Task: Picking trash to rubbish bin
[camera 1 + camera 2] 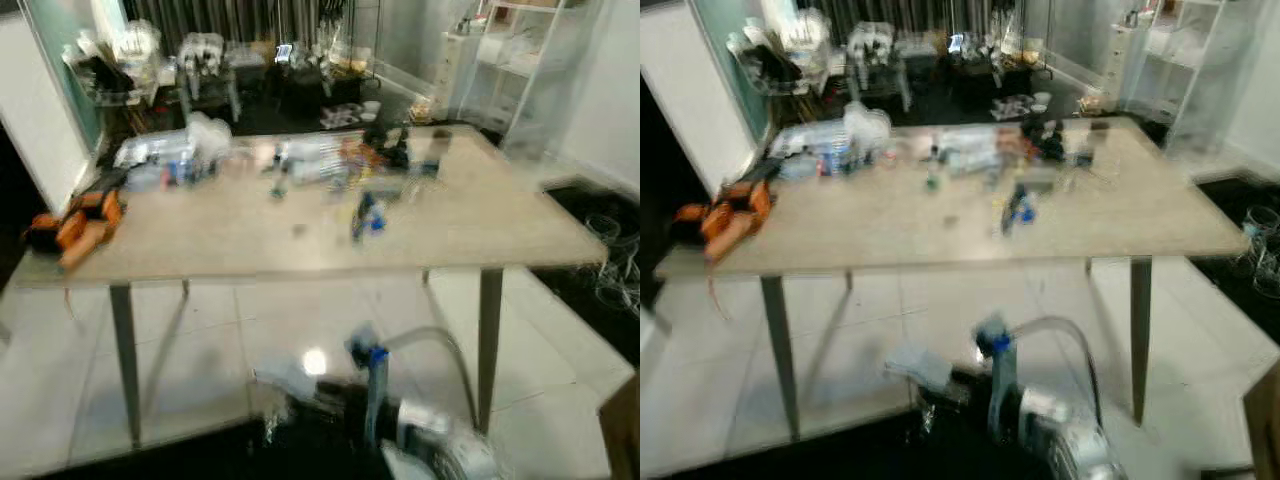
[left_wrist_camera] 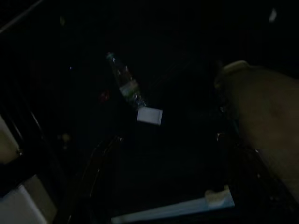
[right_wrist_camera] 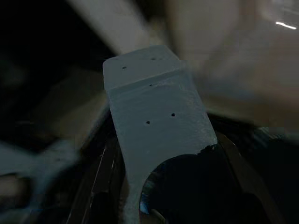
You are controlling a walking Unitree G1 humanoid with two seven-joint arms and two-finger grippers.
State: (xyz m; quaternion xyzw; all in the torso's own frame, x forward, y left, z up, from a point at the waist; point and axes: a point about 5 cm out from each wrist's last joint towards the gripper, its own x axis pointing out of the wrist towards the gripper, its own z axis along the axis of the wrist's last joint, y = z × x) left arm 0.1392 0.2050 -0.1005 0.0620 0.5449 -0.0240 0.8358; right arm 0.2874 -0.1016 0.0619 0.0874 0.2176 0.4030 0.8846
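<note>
Both eye views smeared by motion. Litter on the far half of the table (image 1: 300, 235) too blurred to name: clear plastic wrappers (image 1: 175, 155) far left, a small blue item (image 1: 368, 215) near the middle, dark shapes (image 1: 395, 145) far right. Orange thing (image 1: 80, 222) at the left edge, outline unclear. Right arm (image 1: 420, 435) cut off by the near edge, fingers unreadable against the dark. Left wrist view almost black, a faint bottle (image 2: 125, 84) and a pale tag (image 2: 149, 115) made out. Right wrist view blocked by a pale plate (image 3: 156, 126).
</note>
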